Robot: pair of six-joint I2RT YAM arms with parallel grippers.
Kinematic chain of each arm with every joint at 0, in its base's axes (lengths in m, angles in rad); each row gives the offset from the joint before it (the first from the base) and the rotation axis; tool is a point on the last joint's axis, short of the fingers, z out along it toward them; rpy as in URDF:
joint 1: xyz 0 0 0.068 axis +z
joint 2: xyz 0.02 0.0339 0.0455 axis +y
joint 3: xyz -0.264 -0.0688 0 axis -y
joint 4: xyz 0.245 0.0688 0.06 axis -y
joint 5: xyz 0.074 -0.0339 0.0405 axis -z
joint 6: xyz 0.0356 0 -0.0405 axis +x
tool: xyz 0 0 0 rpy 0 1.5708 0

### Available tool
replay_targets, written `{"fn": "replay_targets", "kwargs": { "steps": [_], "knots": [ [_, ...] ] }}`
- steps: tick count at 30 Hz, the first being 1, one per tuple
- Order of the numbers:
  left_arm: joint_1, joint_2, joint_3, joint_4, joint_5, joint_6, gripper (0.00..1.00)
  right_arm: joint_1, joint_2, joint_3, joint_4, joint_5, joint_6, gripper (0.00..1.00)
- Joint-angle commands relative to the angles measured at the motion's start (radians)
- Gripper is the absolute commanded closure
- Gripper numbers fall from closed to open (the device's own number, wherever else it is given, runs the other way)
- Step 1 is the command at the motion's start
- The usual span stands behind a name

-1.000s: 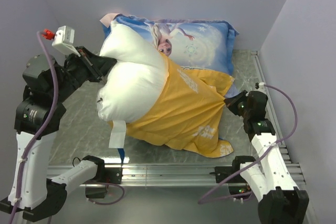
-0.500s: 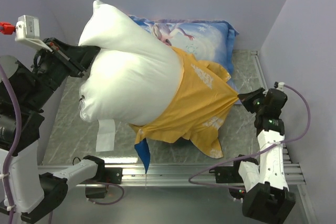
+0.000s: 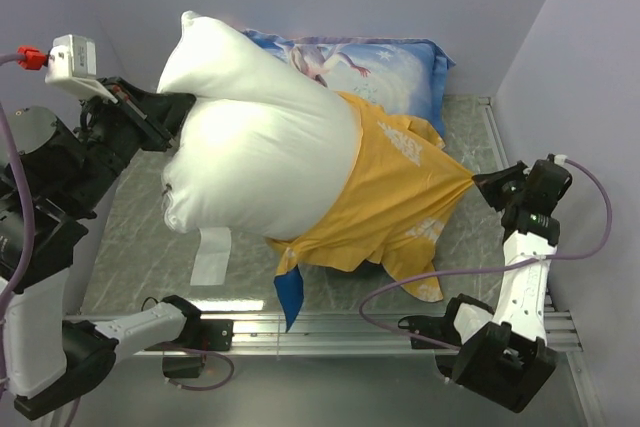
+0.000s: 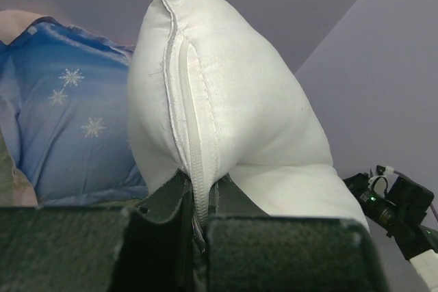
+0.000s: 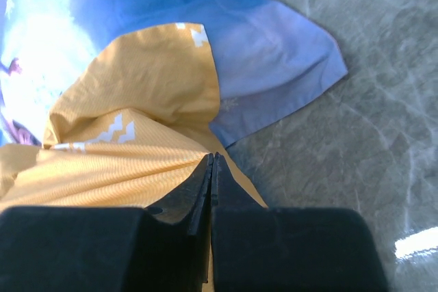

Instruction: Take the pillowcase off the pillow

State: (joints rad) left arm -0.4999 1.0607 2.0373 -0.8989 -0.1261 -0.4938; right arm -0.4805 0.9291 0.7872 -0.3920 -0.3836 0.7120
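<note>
The white pillow (image 3: 260,152) is lifted at the left, its right end still inside the yellow-orange pillowcase (image 3: 385,197), which has white lettering and a blue underside corner (image 3: 290,297) hanging at the front. My left gripper (image 3: 172,112) is shut on the pillow's zippered seam edge (image 4: 195,169). My right gripper (image 3: 480,184) is shut on the pillowcase's right end (image 5: 137,169), pulling the cloth taut. A white tag (image 3: 211,255) hangs below the pillow.
The light blue Elsa-print pillow (image 3: 385,72) lies at the back against the wall, also in the left wrist view (image 4: 61,114) and the right wrist view (image 5: 274,52). The grey marbled table (image 3: 130,237) has a metal rail (image 3: 330,325) at the front edge. Walls stand close at right.
My left gripper lifted the pillow up and left; my right gripper pulled the pillowcase to the right. More white pillow shows outside the case, and the blue corner now hangs down at the front.
</note>
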Motion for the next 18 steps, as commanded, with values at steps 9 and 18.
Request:
{"fn": "replay_targets", "kwargs": {
  "steps": [9,18],
  "knots": [
    [-0.002,-0.24,-0.423,0.318,-0.256,-0.034,0.99,0.052,-0.009,0.127,-0.014,0.32,-0.072,1.0],
    [0.0,-0.344,-0.831,0.284,-0.293,-0.14,0.99,0.373,-0.024,0.126,-0.036,0.463,-0.192,1.0]
  ]
}}
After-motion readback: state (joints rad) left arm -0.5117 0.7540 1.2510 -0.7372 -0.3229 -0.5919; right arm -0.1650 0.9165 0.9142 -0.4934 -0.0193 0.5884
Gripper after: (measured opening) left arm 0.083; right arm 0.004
